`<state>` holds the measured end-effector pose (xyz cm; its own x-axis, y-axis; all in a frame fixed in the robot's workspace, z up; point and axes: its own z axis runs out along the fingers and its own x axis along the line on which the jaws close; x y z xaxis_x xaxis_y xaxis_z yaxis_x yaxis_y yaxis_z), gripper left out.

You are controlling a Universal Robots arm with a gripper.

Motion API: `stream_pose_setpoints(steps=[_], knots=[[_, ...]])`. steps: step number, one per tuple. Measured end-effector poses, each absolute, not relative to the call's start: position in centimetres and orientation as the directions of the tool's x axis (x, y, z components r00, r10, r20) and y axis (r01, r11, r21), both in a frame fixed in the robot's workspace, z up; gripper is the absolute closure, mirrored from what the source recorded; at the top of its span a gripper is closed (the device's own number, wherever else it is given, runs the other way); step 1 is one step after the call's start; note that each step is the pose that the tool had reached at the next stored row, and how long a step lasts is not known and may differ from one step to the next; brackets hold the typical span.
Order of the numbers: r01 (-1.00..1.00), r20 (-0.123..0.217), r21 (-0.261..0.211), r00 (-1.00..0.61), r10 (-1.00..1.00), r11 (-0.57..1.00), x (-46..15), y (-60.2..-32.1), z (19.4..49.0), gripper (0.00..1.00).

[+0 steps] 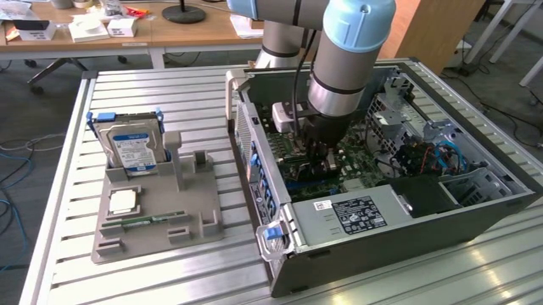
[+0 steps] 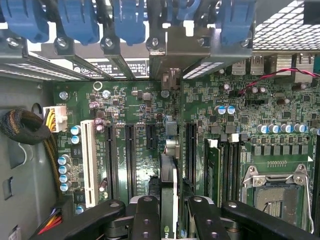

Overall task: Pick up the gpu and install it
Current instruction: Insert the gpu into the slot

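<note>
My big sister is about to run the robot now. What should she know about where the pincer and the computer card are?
Pincer: shut on the gpu, gripping its top edge, deep inside the open computer case.
Gpu: standing on edge over the motherboard, lined up with the long slots, its metal bracket end toward the case's back wall with the blue clips. Whether it is pushed fully into a slot cannot be told.
Done: the card is off the grey parts holder, which holds the hard drive and the memory stick.
Left: seating the card fully and letting go.
</note>
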<state>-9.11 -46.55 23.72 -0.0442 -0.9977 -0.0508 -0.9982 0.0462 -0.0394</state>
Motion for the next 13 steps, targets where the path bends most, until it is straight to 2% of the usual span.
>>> stream_pose_setpoints(steps=[13], knots=[[-0.998,-0.052,-0.038,-0.044,-0.998,0.046,-9.12,-46.54,23.54,0.74]])
